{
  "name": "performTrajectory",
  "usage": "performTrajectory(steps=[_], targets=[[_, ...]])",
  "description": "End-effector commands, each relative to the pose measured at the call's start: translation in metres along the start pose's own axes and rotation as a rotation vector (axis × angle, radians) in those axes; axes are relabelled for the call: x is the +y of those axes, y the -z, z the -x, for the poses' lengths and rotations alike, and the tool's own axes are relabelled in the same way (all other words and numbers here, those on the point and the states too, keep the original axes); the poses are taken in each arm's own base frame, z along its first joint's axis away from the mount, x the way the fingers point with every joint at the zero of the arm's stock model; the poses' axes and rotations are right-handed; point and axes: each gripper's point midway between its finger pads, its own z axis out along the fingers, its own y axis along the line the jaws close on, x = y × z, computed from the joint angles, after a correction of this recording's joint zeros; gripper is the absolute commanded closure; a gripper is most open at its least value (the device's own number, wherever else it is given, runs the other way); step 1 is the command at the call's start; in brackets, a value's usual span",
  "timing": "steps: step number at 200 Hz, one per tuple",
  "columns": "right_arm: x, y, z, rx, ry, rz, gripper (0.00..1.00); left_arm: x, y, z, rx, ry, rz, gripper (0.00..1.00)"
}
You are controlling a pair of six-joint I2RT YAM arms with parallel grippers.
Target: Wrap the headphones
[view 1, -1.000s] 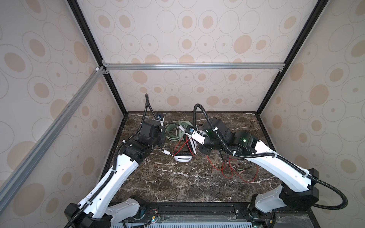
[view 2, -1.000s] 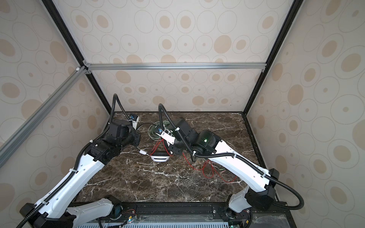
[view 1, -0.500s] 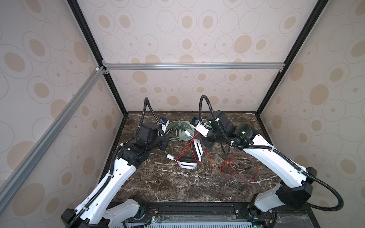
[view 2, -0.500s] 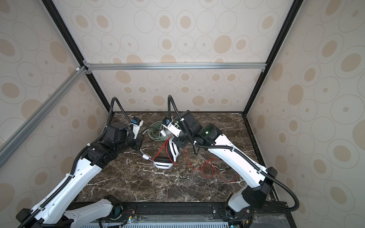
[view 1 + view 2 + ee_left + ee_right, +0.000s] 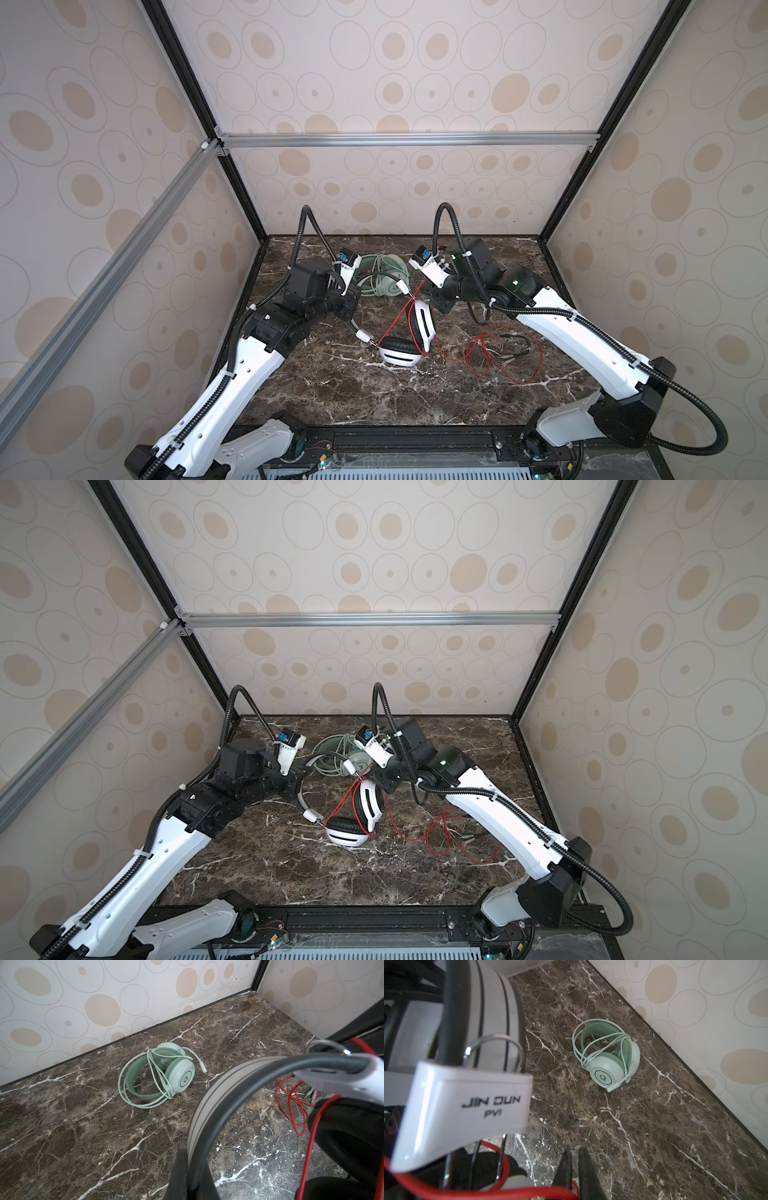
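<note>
The left pincer shows on both sides of the white-and-black headphones' headband.

The mint-green headphones [image 5: 337, 757] lie near the back edge of the table [image 5: 291, 879], and their pale cable is wound around them. In front of them, near the middle of the table, are the white-and-black headphones [image 5: 348, 834]. One cup rests on the table and the other stands tilted above it. The left pincer [image 5: 296, 780] grips the grey headband [image 5: 301, 799]. The right pincer [image 5: 368, 777] is close to the upper cup, and its jaws are not clear. The red cable [image 5: 440, 833] crosses the cups and lies loose toward the right edge.
</note>
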Motion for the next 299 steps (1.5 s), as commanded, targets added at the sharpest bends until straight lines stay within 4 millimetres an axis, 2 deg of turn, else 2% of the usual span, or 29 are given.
performTrajectory(steps=[1, 38, 100, 153, 230, 299], targets=[[-0.002, 0.013, 0.013, -0.123, -0.022, 0.012, 0.88, -0.021, 0.035, 0.046, -0.159, 0.023, -0.102, 1.00], [-0.001, 0.021, 0.013, -0.215, -0.039, 0.028, 0.84, -0.024, 0.061, 0.072, -0.234, 0.032, -0.107, 1.00], [0.010, 0.012, 0.010, -0.337, -0.118, 0.136, 0.75, -0.034, 0.079, 0.102, -0.290, 0.047, -0.163, 1.00], [0.006, 0.009, -0.001, -0.427, -0.213, 0.134, 0.70, -0.038, 0.093, 0.121, -0.329, 0.082, -0.190, 1.00], [0.004, -0.002, -0.034, -0.401, -0.277, 0.104, 0.71, -0.034, 0.117, 0.165, -0.465, 0.172, -0.184, 1.00], [-0.005, -0.006, -0.061, -0.423, -0.375, 0.042, 0.74, -0.026, 0.134, 0.188, -0.541, 0.243, -0.159, 1.00]])
